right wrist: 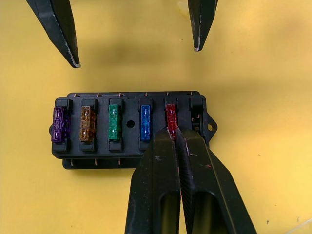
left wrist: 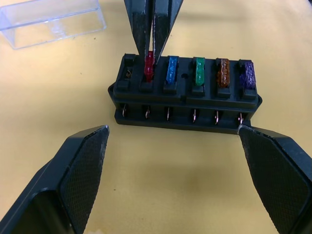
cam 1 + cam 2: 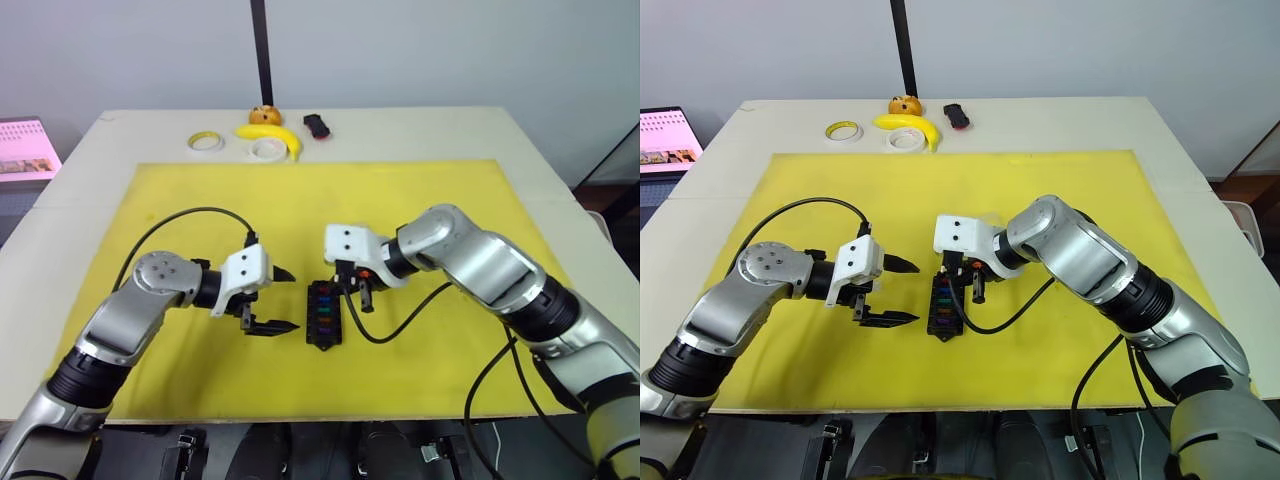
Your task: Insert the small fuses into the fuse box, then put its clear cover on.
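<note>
The black fuse box (image 3: 323, 312) lies on the yellow mat (image 3: 200, 190) between my two grippers. In its slots stand a purple (image 1: 58, 124), an amber (image 1: 87, 124), a green (image 1: 113, 122) and a blue fuse (image 1: 145, 123). My right gripper (image 1: 173, 132) is shut on a red fuse (image 1: 171, 116) seated in the following slot; the end slot beside it holds nothing. On the box's other side my left gripper (image 3: 293, 299) stands open, a little away from it. The clear cover (image 2: 51, 19) lies on the mat beyond the box.
Two tape rolls (image 3: 206, 142), a banana (image 3: 272, 136), an orange round object (image 3: 263, 114) and a small black-red object (image 3: 317, 126) sit at the table's far edge. A screen (image 3: 25, 148) stands off the left side. Black cables (image 3: 390, 325) trail over the mat.
</note>
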Available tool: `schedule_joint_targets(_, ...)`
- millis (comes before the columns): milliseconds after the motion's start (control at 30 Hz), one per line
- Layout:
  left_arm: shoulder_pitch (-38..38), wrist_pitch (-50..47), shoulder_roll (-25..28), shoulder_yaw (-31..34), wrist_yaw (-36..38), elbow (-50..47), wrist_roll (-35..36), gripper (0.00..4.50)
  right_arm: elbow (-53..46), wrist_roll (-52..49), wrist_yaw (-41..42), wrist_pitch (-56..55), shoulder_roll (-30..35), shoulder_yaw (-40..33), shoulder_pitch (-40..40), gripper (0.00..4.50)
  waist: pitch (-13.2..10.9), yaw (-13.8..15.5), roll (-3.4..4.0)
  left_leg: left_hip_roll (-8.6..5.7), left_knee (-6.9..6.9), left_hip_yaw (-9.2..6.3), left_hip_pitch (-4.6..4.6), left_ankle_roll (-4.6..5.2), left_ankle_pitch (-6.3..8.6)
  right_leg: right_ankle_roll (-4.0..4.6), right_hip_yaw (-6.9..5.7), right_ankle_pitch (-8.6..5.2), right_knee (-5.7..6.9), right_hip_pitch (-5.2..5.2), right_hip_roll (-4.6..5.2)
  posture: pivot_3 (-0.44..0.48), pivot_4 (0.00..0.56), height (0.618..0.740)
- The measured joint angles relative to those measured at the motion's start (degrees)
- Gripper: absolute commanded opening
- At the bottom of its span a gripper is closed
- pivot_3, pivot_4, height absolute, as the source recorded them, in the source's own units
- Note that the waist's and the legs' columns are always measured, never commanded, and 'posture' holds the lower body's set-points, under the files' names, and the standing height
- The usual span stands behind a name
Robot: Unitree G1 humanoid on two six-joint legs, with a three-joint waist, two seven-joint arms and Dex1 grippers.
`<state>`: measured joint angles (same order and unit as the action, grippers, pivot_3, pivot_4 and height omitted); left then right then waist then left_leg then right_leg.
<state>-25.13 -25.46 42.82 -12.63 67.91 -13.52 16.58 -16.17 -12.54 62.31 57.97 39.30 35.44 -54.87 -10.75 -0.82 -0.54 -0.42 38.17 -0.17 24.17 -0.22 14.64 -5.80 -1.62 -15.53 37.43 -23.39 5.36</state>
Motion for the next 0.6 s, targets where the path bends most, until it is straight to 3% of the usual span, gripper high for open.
schedule_joint_targets(600,0.52,1.13,0.02,-0.08,0.05,0.00,-1.35,4.45,0.45,1.12,0.07,1.07,-1.20,0.46,-0.73,0.00,0.00,-0.18,0.00,0.01,0.00,0.00,-0.01,0.00,0.00,0.00,0.00,0.00,0.01,0.00,-0.01,0.000,0.150,0.740)
